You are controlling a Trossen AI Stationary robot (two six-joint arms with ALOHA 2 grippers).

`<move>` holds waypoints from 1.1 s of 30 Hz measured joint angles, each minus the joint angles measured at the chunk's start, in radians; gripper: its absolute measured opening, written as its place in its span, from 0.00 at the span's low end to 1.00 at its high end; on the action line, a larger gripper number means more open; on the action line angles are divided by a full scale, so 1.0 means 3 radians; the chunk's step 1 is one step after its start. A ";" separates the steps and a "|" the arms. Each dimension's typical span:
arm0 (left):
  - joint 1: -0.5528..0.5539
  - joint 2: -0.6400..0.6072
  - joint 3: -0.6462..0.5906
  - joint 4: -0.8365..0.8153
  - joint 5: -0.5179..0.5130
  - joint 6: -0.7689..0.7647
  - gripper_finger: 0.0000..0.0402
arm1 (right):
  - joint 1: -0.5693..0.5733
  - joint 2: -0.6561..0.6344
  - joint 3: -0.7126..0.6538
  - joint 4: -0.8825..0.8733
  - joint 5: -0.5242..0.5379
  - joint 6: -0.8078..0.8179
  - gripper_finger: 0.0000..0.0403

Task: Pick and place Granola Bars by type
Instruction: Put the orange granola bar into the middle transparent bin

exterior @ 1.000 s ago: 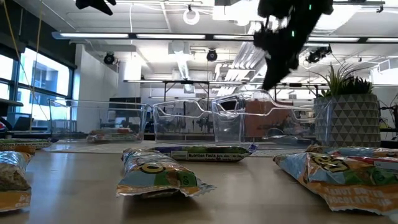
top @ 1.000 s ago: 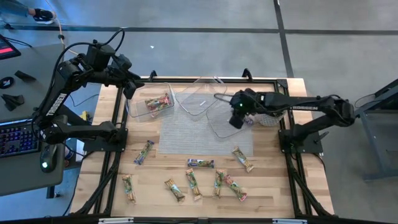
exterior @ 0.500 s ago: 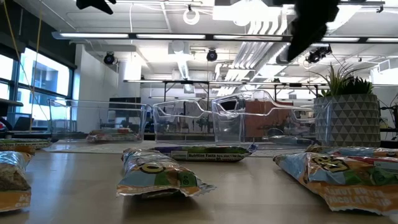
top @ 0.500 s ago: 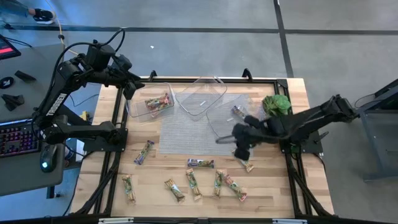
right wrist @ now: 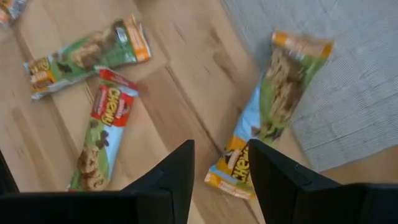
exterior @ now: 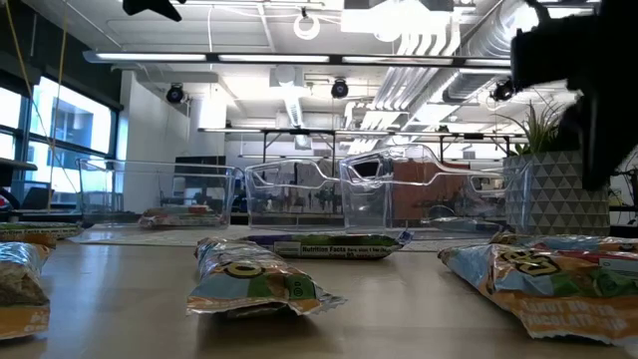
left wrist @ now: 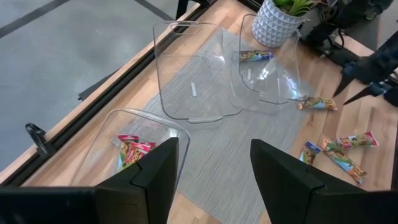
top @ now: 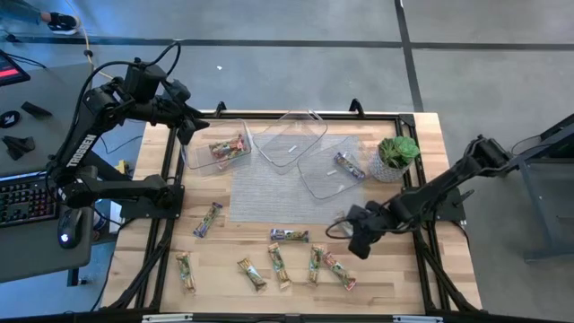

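The right gripper [top: 357, 244] hovered low over the front right of the table [top: 395, 278], its fingers parted and empty, straddling from above the near end of a green-tan bar [right wrist: 267, 118] that lay partly on the grey mat [top: 269, 193]; that placing looked like a line-up for a pick, with the jaws set across the bar's narrow width. A red-pink bar [right wrist: 102, 134] and another green-tan bar [right wrist: 87, 53] lay just beside it on the wood. The left gripper [top: 186, 126] waited above the left tub [top: 193, 157], jaws spread and holding nothing, the tub already holding red-pink bars [left wrist: 134, 151]. The right tub [top: 314, 184] held 1 purple bar [top: 348, 164], which suggested 1 type per tub. The middle tub [top: 291, 139] showed no bars yet. Most bars lay loose along the table's front.
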 joint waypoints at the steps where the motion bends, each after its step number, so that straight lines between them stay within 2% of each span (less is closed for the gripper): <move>1: 0.0000 0.0000 0.0000 0.0001 0.0000 -0.0011 0.49 | 0.0008 0.0000 -0.0069 0.0087 -0.0042 0.0018 0.33; 6: -0.0001 0.0000 0.0000 0.0001 -0.0003 -0.0083 0.49 | 0.0002 0.0001 -0.0199 0.0086 -0.0078 -0.0096 0.33; 15: 0.0000 0.0000 0.0001 0.0031 -0.0005 -0.0095 0.49 | -0.0019 0.0001 -0.0199 0.0094 0.0329 -0.0837 0.33; 20: 0.0000 0.0000 0.0001 0.0030 -0.0013 -0.0137 0.49 | -0.0019 0.0001 -0.0199 0.0107 0.0521 -0.0713 0.33; 26: 0.0000 0.0000 0.0001 0.0030 -0.0014 -0.0147 0.49 | -0.0019 0.0001 -0.0199 0.0232 0.0334 -0.0804 0.32; 33: 0.0000 0.0000 0.0001 0.0029 -0.0032 -0.0146 0.49 | -0.0025 0.0000 -0.0198 0.0397 0.0479 -0.0895 0.29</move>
